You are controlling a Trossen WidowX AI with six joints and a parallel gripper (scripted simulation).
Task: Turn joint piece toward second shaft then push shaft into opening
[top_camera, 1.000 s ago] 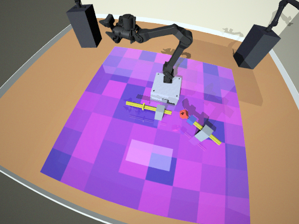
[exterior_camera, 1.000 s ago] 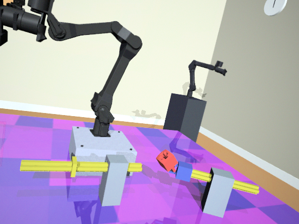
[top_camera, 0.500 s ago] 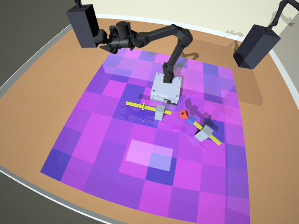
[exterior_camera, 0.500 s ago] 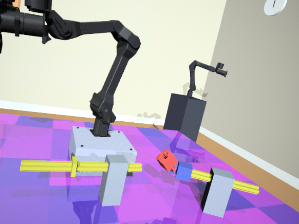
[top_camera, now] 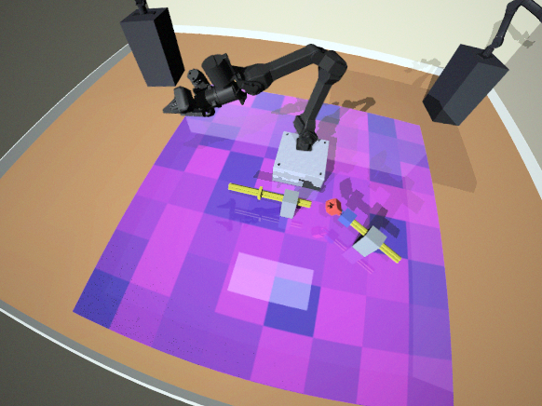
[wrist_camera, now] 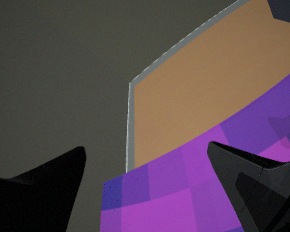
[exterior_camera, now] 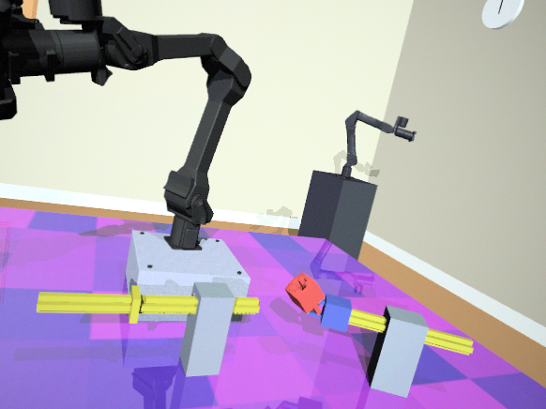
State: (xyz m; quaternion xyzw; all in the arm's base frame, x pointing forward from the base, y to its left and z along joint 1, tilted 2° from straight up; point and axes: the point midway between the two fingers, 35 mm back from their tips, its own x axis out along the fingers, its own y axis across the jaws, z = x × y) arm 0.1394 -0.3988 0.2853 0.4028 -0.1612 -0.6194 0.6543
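Note:
The red joint piece point(top_camera: 332, 206) point(exterior_camera: 305, 293) hangs on the blue end point(top_camera: 347, 217) point(exterior_camera: 336, 313) of the first yellow shaft point(top_camera: 391, 252) point(exterior_camera: 449, 341), held in a grey block point(top_camera: 370, 242) point(exterior_camera: 399, 352). Its marked face is tilted up and to the left, not squarely along the second shaft. The second yellow shaft point(top_camera: 244, 189) point(exterior_camera: 84, 302) passes through its grey block point(top_camera: 290, 204) point(exterior_camera: 206, 333); its collar is left of the block, and a gap separates its right end from the red piece. My gripper point(top_camera: 173, 107) point(wrist_camera: 148, 151) is open and empty, high and far left of both shafts.
The arm's pale base box point(top_camera: 300, 163) point(exterior_camera: 188, 263) stands close behind the second shaft. Two dark pedestals point(top_camera: 154, 48) point(top_camera: 466, 84) with small arms stand at the back left and back right. The wrist view shows only floor and wall beyond the fingers.

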